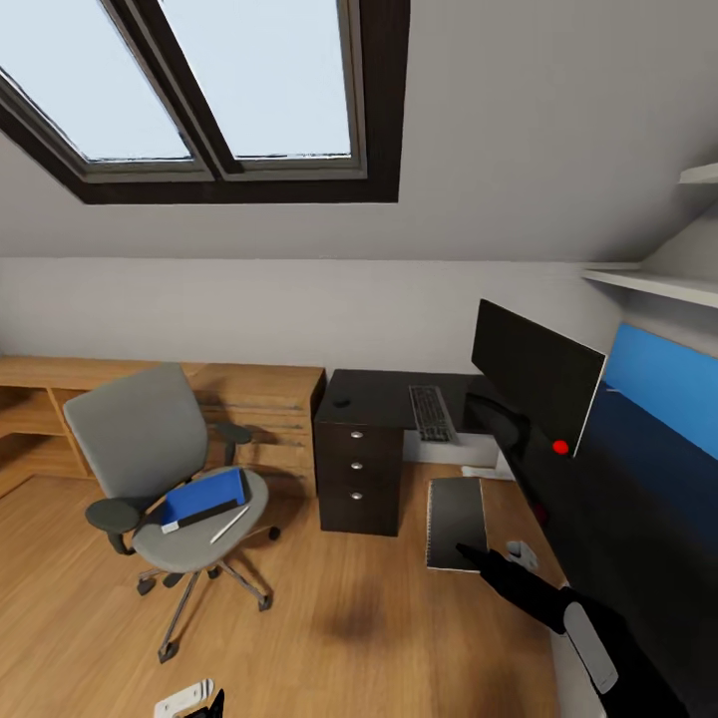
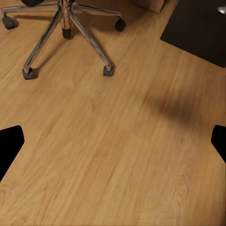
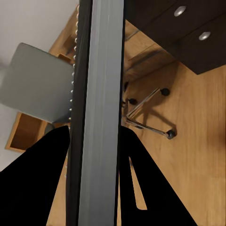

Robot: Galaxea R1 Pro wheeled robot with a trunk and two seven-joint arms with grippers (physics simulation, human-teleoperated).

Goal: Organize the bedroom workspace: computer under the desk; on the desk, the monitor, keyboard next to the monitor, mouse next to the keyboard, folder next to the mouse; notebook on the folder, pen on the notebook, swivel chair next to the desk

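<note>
My right gripper (image 1: 477,551) (image 3: 94,137) is shut on the lower edge of the black spiral notebook (image 1: 456,521) (image 3: 99,94), which hangs upright over the floor in front of the black desk (image 1: 374,394). On the desk are the keyboard (image 1: 432,412), the small mouse (image 1: 342,403) and the monitor (image 1: 534,384) with its red light. The grey swivel chair (image 1: 150,439) (image 3: 35,80) stands left of the desk; the blue folder (image 1: 204,498) and the pen (image 1: 229,524) lie on its seat. My left gripper (image 1: 204,703) (image 2: 113,141) hangs open over bare floor near the chair's base (image 2: 66,28). A white box (image 1: 454,451) under the desk could be the computer.
A light wooden dresser (image 1: 249,399) runs along the back wall behind the chair. A blue wall panel (image 1: 658,384) and white shelves (image 1: 648,281) are at the right. The desk's drawer unit (image 1: 357,479) faces the open wooden floor (image 1: 329,618).
</note>
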